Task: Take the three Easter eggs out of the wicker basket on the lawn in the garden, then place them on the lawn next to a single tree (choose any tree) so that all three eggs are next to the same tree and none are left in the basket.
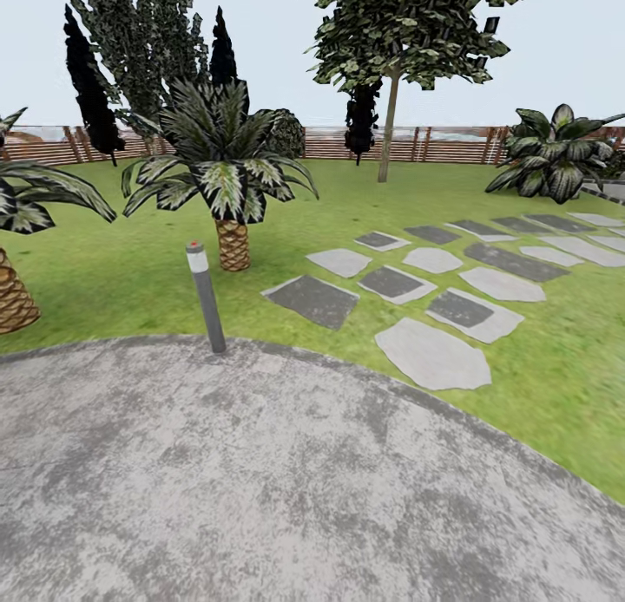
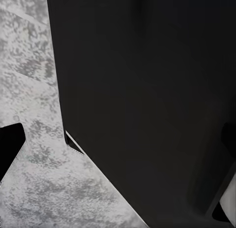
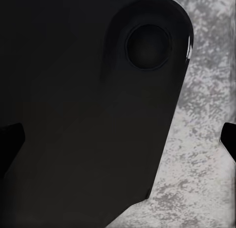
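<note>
Grey paving [image 1: 286,489] meets lawn [image 1: 130,272]; wrist views blocked, perhaps by robot body [image 2: 147,90].

Head camera faces the lawn [image 1: 130,272] across paving [image 1: 260,480]; both wrist cameras look down at it.

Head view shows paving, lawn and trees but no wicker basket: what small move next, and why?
Probably turn the base or head to scan for the basket. Ahead lie grey mottled paving, green lawn, a short palm and a pale-trunked leafy tree; no eggs.
</note>
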